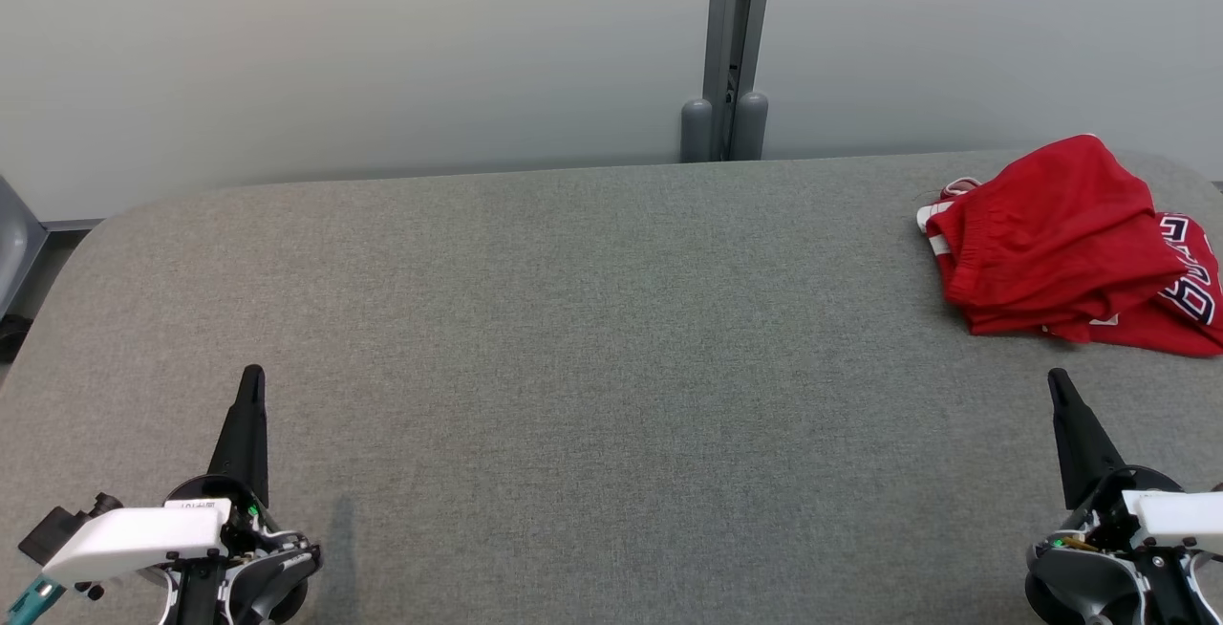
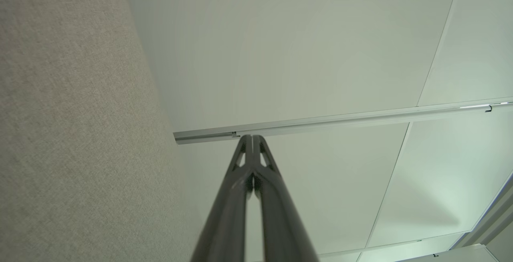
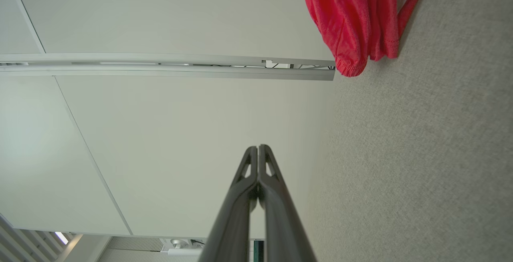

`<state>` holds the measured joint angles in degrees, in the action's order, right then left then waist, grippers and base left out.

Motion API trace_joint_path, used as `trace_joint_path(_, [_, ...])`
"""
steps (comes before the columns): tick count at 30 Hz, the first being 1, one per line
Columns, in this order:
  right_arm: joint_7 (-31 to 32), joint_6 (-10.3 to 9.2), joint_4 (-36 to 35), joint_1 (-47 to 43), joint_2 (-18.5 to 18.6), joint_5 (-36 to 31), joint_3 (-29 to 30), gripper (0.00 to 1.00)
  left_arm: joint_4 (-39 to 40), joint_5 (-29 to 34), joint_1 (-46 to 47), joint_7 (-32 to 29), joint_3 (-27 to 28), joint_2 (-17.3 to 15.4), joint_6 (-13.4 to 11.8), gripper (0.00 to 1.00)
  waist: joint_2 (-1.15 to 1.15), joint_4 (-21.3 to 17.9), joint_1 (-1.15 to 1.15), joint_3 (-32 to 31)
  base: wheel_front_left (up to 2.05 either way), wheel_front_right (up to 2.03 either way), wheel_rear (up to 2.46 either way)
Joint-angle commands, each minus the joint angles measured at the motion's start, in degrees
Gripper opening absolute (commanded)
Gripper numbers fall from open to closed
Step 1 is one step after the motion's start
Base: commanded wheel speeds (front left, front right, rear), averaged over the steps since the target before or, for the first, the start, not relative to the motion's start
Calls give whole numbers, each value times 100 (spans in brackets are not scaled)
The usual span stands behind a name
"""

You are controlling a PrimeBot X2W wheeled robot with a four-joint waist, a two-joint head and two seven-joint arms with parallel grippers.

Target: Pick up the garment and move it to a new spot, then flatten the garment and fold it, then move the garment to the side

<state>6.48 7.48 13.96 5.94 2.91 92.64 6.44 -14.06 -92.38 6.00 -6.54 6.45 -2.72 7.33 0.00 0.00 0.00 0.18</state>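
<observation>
A crumpled red garment (image 1: 1070, 243) with white trim and lettering lies bunched at the far right of the grey fabric table (image 1: 592, 338). It hangs into the top of the right wrist view as red folds (image 3: 352, 17). My right gripper (image 1: 1058, 381) sits at the lower right, shut and empty, a short way in front of the garment without touching it; its fingers (image 3: 258, 152) are pressed together. At the lower left my left gripper (image 1: 252, 377) is shut too, holding nothing, with its tips (image 2: 251, 138) closed, far from the garment.
A pale wall with a grey vertical post (image 1: 734, 52) stands behind the table's rounded far edge. Part of a grey object (image 1: 11, 271) shows off the table's left side. Bare grey fabric spans the stretch between both grippers.
</observation>
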Motion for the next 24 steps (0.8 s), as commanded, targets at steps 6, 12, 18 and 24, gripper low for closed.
trace_joint_path(6, [16, 2, 14, 51, 11, -29, 12, 0, -1, -7, 51, -18, 20, -30, 29, 0, 0, 0, 0, 0, 0, 0, 0])
trace_joint_path(12, [17, 2, 14, 51, 10, -31, 14, 0, -1, -8, 51, -18, 20, -30, 29, 0, 0, 0, 0, 0, 0, 0, 0])
trace_joint_path(18, [19, 2, 14, 51, 9, -33, 15, 0, -1, -8, 51, -18, 20, -30, 29, 0, 0, 0, 0, 0, 0, 0, 0])
trace_joint_path(24, [20, 2, 14, 52, 8, -33, 16, 0, -1, -8, 51, -18, 19, -30, 29, 0, 0, 0, 0, 0, 0, 0, 0])
